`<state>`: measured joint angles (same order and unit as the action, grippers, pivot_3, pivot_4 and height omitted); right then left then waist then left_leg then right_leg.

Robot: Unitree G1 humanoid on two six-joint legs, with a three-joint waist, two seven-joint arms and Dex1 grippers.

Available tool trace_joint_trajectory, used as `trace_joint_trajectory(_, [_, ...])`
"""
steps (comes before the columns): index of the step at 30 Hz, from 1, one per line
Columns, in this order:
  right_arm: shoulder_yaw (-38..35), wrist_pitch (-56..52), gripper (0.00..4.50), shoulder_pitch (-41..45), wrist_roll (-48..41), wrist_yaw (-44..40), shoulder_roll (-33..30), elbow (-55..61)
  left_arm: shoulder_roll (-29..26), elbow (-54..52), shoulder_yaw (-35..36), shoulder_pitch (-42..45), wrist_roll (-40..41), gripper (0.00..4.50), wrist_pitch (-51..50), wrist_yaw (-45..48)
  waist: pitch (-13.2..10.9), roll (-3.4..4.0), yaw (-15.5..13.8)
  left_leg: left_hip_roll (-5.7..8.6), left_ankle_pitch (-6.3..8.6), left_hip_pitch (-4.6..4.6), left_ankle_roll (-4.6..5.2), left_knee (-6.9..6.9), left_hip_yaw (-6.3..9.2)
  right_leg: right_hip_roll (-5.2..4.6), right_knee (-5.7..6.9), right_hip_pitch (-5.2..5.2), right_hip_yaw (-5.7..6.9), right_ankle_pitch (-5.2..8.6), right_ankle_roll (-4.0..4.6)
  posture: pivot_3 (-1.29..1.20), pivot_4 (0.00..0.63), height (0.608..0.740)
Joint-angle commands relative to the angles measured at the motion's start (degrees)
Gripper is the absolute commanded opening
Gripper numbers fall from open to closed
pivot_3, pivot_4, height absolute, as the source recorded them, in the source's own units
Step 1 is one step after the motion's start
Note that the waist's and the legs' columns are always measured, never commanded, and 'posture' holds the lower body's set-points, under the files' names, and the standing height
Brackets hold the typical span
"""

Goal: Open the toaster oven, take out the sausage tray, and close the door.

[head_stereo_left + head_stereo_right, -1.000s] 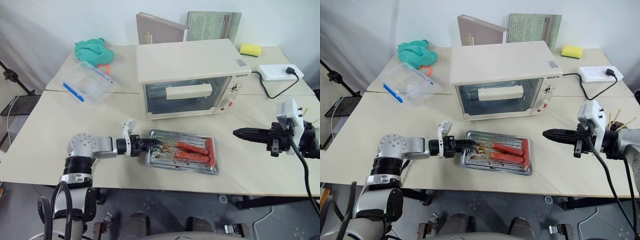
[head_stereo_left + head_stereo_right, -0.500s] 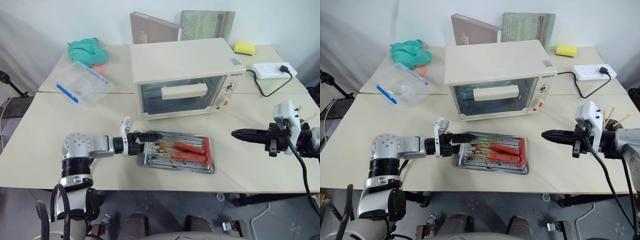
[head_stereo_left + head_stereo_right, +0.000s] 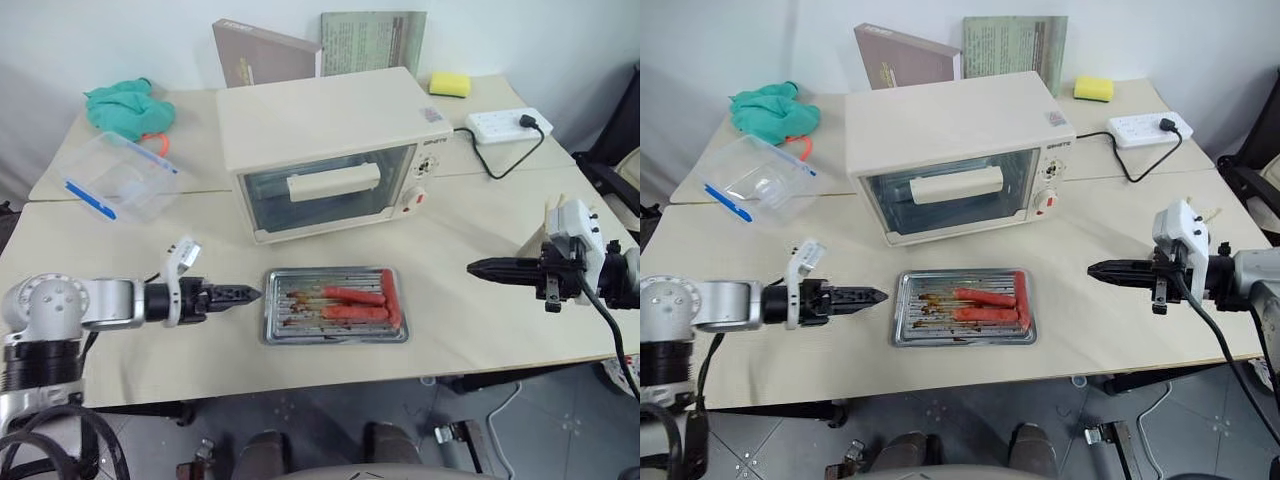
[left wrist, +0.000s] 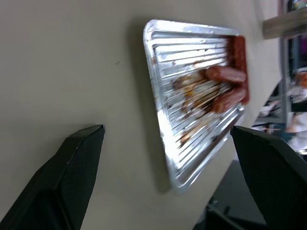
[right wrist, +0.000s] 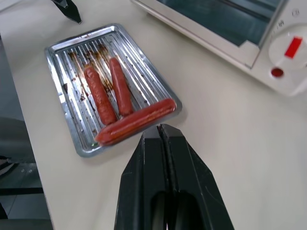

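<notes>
The cream-white toaster oven (image 3: pixel 325 120) stands at mid-table with its glass door (image 3: pixel 330 190) shut and the bar handle (image 3: pixel 333 183) across it. In front of it on the table lies the silver sausage tray (image 3: pixel 290 325), holding three sausages (image 3: pixel 355 303) at its right end. My left gripper (image 3: pixel 245 294) hovers just left of the tray and apart from it. Its fingers (image 4: pixel 76 163) are spread wide open and hold nothing. My right gripper (image 3: pixel 480 268) is shut and empty, off to the tray's right and pointing toward it; its fingers (image 5: pixel 163 158) are pressed together.
A clear plastic container (image 3: pixel 115 180) and a green cloth (image 3: pixel 125 103) sit at the back left. A power strip (image 3: pixel 508 123) with its cable and a yellow sponge (image 3: pixel 450 84) are at the back right. Two books (image 3: pixel 265 52) lean behind the oven. The table's front edge runs just below the tray.
My left gripper let go of the tray's left rim, opened wide and drew back to the left. The right gripper moved right, farther from the tray. The whole view shifted as the camera moved.
</notes>
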<state>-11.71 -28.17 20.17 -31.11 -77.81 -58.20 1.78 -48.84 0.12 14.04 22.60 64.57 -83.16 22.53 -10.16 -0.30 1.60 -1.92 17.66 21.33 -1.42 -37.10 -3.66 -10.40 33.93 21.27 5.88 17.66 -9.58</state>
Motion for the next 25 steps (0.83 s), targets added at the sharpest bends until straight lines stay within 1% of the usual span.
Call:
trace_joint_trajectory(1, [0.3,4.5,0.96,2.4,0.5,-4.0,-0.5,-3.2,-1.3,-7.2,5.0,-7.7,-8.6,4.5,22.2,15.7,0.0,-0.01,-0.1,0.0,0.0,0.08,0.0,0.01,-0.03,0.0,-0.02,0.09,0.01,0.0,0.0,0.0,0.15,0.74])
trace_joint_trajectory(2, [0.7,5.6,1.13,3.4,0.6,-4.9,-0.1,-4.5,-0.7,-8.4,6.5,-9.7,-10.0,4.5,27.5,19.3,-0.1,-0.04,-0.2,0.01,0.0,0.18,0.0,0.01,-0.12,-0.02,-0.02,0.21,-0.02,0.0,0.0,0.0,0.15,0.74])
trace_joint_trajectory(3, [1.0,6.7,1.55,4.4,0.5,-6.1,0.3,-5.8,1.1,-8.7,8.5,-11.3,-11.5,4.5,34.2,22.9,-0.2,-0.1,-0.2,0.0,0.01,0.27,0.01,-0.01,-0.15,-0.02,-0.05,0.31,-0.02,0.0,0.0,0.0,0.15,0.74])
trace_joint_trajectory(6, [3.1,10.2,2.54,7.0,1.7,-9.9,0.3,-10.2,4.9,-8.2,12.3,-14.5,-15.3,4.5,47.4,28.6,-0.2,-0.14,-0.8,0.0,0.04,0.38,0.06,-0.05,-0.15,-0.02,-0.15,0.32,0.03,0.0,0.0,0.0,0.15,0.74])
trace_joint_trajectory(7, [4.0,11.4,2.73,8.0,2.5,-11.0,0.2,-12.0,5.3,-8.6,12.6,-15.4,-16.3,4.5,49.3,29.4,-0.2,-0.15,-1.0,0.0,0.05,0.38,0.07,-0.05,-0.15,-0.02,-0.15,0.32,0.04,0.0,0.0,0.0,0.15,0.74])
trace_joint_trajectory(9, [5.5,13.2,3.39,9.7,3.8,-12.5,0.0,-14.8,5.6,-9.7,12.4,-17.6,-19.5,4.5,55.1,32.3,-0.2,-0.14,-1.3,0.0,0.1,0.38,0.11,-0.05,-0.16,-0.02,-0.17,0.32,0.07,-0.01,-0.01,0.0,0.15,0.74])
trace_joint_trajectory(11, [6.6,14.4,3.96,11.2,4.7,-13.9,0.1,-17.0,6.0,-9.4,12.7,-18.8,-19.2,4.5,57.5,35.5,-0.2,-0.15,-1.5,0.0,0.15,0.39,0.16,-0.06,-0.24,-0.05,-0.19,0.32,0.09,-0.02,-0.03,0.0,0.15,0.74])
trace_joint_trajectory(12, [7.3,15.0,4.28,11.9,5.1,-14.4,0.0,-17.9,5.3,-9.0,12.3,-20.3,-19.5,4.5,57.8,37.4,-0.2,-0.14,-1.6,0.0,0.16,0.39,0.18,-0.08,-0.25,-0.05,-0.19,0.32,0.11,-0.02,-0.03,0.0,0.15,0.74])
trace_joint_trajectory(13, [8.2,15.8,4.44,12.8,5.7,-14.6,0.0,-19.3,4.0,-8.0,11.0,-23.8,-22.7,4.5,62.0,42.0,-0.2,-0.14,-1.6,0.0,0.18,0.42,0.19,-0.11,-0.26,-0.06,-0.19,0.33,0.12,-0.02,-0.04,0.0,0.15,0.74])
trace_joint_trajectory(15, [9.6,17.0,4.44,14.0,6.2,-14.7,0.0,-21.2,2.4,-6.7,9.4,-27.7,-26.9,4.5,67.5,47.6,-0.2,-0.14,-1.4,-0.02,0.2,0.43,0.18,-0.12,-0.28,-0.06,-0.19,0.37,0.15,-0.03,-0.04,0.0,0.15,0.74])
trace_joint_trajectory(16, [10.0,17.4,4.44,14.6,6.5,-14.7,0.1,-22.1,2.8,-6.4,9.6,-27.8,-27.3,4.5,69.2,48.1,-0.2,-0.12,-1.3,-0.02,0.22,0.43,0.18,-0.09,-0.32,-0.06,-0.21,0.4,0.18,-0.03,-0.04,0.0,0.15,0.74])
trace_joint_trajectory(18, [10.2,17.6,4.44,15.1,6.9,-14.7,0.3,-22.6,4.0,-6.7,12.1,-26.5,-24.1,4.5,67.6,45.9,-0.2,-0.13,-1.3,-0.05,0.25,0.43,0.18,-0.08,-0.37,-0.06,-0.21,0.43,0.2,-0.02,-0.04,0.0,0.15,0.74])
trace_joint_trajectory(19, [10.4,17.8,4.44,15.4,7.0,-14.7,0.4,-23.1,3.8,-6.6,12.2,-26.3,-24.0,4.5,67.0,45.6,-0.2,-0.13,-1.4,-0.1,0.25,0.44,0.19,-0.13,-0.37,-0.05,-0.18,0.43,0.21,-0.02,-0.04,0.0,0.15,0.74])
trace_joint_trajectory(20, [10.6,18.2,4.44,15.3,7.1,-14.7,0.1,-23.2,2.9,-6.1,11.9,-27.1,-24.3,4.5,66.3,46.9,-0.2,-0.13,-1.5,-0.1,0.25,0.45,0.19,-0.16,-0.36,-0.06,-0.15,0.43,0.22,-0.02,-0.04,0.0,0.15,0.74])
trace_joint_trajectory(23, [11.4,19.2,4.44,15.0,7.1,-14.7,-0.7,-24.0,2.7,-3.7,11.1,-27.8,-27.8,4.5,70.4,48.6,-0.2,-0.12,-1.5,-0.1,0.27,0.47,0.22,-0.24,-0.35,-0.06,-0.1,0.42,0.22,-0.03,-0.04,0.0,0.15,0.74])
trace_joint_trajectory(25, [11.4,19.6,4.44,15.3,7.5,-14.7,-0.6,-25.0,2.0,-1.7,10.6,-27.2,-28.6,4.5,71.2,50.0,-0.2,-0.12,-1.4,-0.1,0.28,0.47,0.22,-0.22,-0.36,-0.06,-0.11,0.43,0.26,-0.03,-0.04,0.0,0.15,0.74])
